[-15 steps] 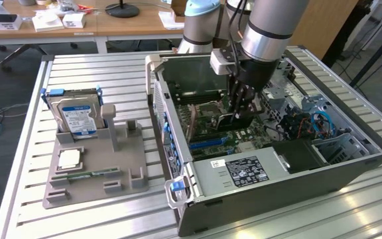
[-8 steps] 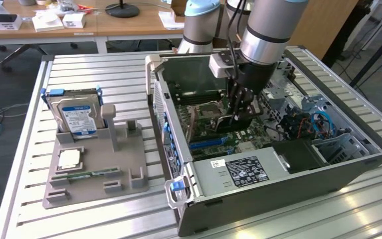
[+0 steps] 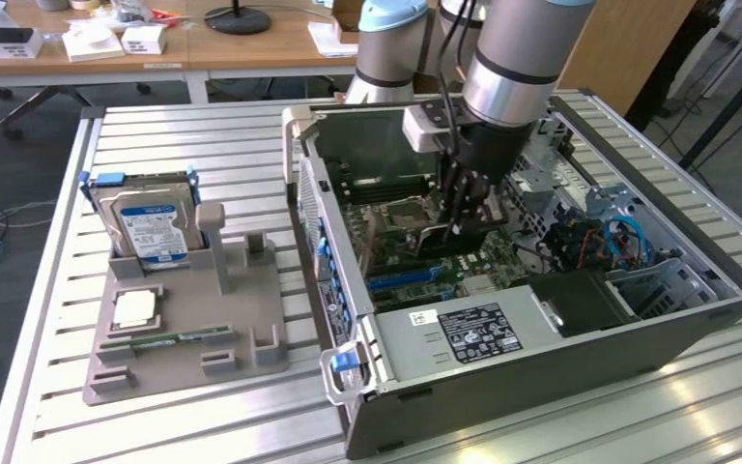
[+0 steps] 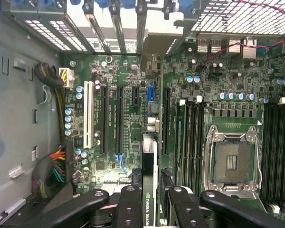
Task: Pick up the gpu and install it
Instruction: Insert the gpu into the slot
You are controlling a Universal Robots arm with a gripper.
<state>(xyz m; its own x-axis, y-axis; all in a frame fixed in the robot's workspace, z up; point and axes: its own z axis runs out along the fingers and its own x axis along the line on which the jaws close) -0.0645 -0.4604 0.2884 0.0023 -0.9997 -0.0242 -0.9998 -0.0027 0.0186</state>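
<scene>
Wrist view looks along the gripper (image 4: 154,197) into the open case. Its two black fingers (image 4: 130,206) are closed on the gpu (image 4: 149,175), which is seen edge-on as a thin card with a green-and-white maker's label on the edge nearest the camera. The card stands upright over the motherboard (image 4: 133,71), between the long black expansion slots (image 4: 106,118) and the banks of memory slots (image 4: 190,137), in line with a short blue connector (image 4: 150,93). Whether its lower edge touches a slot I cannot tell. This view also shows a white slot (image 4: 89,114), the bare silver processor socket (image 4: 232,161) and a bundle of coloured wires (image 4: 50,173) by the case wall.

Exterior view gives the wider layout. The computer case (image 3: 539,377) lies on its side, open upward, filling the part of the slatted metal tabletop (image 3: 190,145) toward the exterior view's right edge. The arm (image 3: 520,48) reaches down into it near the middle of the board, and the card shows there as a dark shape under the fingers. A labelled power supply (image 3: 468,333) sits at the case's near end.

Well apart from the case, toward the exterior view's left edge of the tabletop, a grey holder tray (image 3: 204,309) carries a hard drive (image 3: 152,227) standing upright at its far end. A square processor chip (image 3: 135,307) lies flat on the tray, and a slim green memory stick (image 3: 171,338) lies near its front edge.
</scene>
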